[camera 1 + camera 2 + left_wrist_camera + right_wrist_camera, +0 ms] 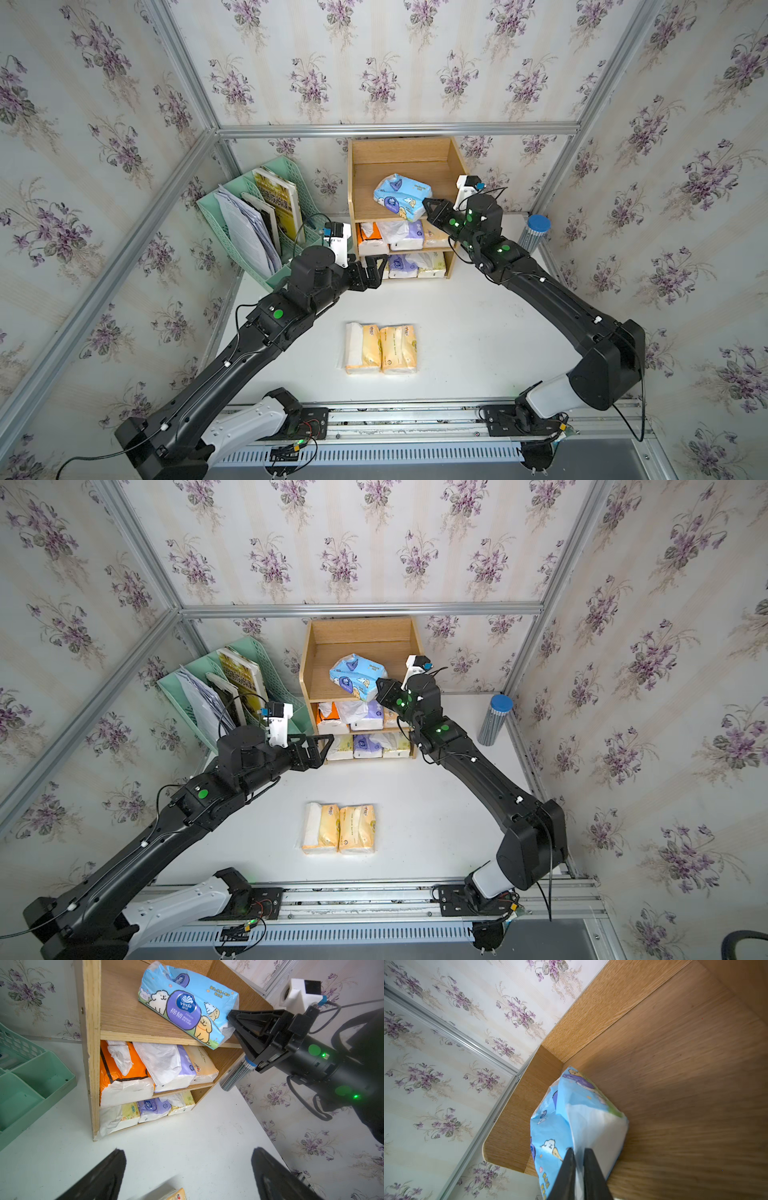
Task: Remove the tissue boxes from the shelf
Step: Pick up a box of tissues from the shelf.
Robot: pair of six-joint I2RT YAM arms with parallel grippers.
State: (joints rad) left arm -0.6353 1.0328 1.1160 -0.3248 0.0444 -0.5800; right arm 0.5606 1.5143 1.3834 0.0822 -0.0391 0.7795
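Blue tissue pack [402, 196] lies tilted on the top tier of the wooden shelf [399, 151], its near-right wrapper end pinched in the closed right gripper [577, 1150]. Left gripper [188, 1151] hovers wide open and empty in front of the shelf.

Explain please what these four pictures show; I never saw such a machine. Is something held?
Two black robot arms stand at a white table, each ending in a two-fingered gripper. Two pictures look down from above; two come from cameras on the wrists. The right gripper is shut on the wrapper end of the light blue tissue pack on the wooden shelf, top tier. The left gripper is open and empty. Six packs fill the lower tiers; two yellow packs lie on the table. A green file rack stands beside the shelf.
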